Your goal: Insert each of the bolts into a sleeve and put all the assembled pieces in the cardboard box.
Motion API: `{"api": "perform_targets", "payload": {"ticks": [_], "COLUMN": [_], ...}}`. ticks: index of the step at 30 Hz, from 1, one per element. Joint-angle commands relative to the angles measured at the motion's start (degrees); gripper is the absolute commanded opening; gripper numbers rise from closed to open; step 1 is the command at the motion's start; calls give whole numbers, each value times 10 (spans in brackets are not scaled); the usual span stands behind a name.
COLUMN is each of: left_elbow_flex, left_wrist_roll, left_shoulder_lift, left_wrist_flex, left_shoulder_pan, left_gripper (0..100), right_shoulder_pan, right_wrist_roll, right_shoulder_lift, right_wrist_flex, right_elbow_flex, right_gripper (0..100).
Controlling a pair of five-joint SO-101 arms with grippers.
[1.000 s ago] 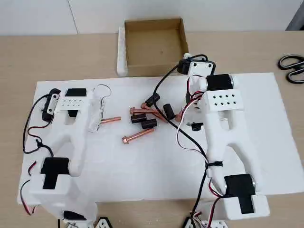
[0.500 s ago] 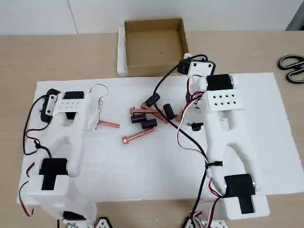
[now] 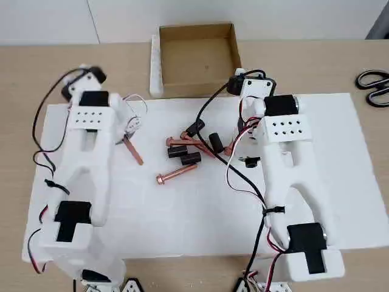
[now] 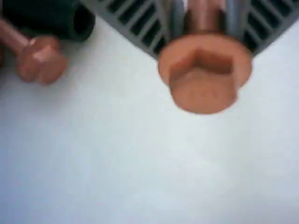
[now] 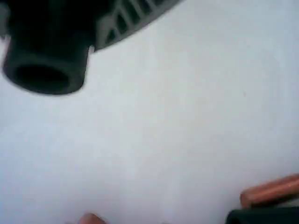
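my left gripper (image 3: pixel 129 135): ribbed jaws clamped on a smooth copper bolt (image 4: pixel 204 77), hex flanged head, in front of the left corner of the cardboard box (image 3: pixel 197 61) | my right gripper (image 5: pixel 88 28): closed on a matte black sleeve (image 5: pixel 46 60), hollow round tube, in front of that box's right corner

Overhead view; wrist close-ups near bolts (image 3: pixel 177 174)
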Motion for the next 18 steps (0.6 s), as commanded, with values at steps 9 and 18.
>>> {"api": "perform_targets", "payload": {"ticks": [9, 18], "left_elbow_flex": [-43, 5], "left_wrist_roll": [-285, -283], "left_shoulder_lift": [-4, -4], "left_wrist_flex": [95, 95], "left_shoulder_pan": [2, 4], "left_gripper": [6, 6], "right_shoulder_pan": [3, 3], "right_wrist_roll": [4, 4], "right_shoulder_lift": [-33, -34], "right_wrist_flex": [-4, -1], "right_elbow_flex": [-5, -6], "right_gripper": [18, 18]}}
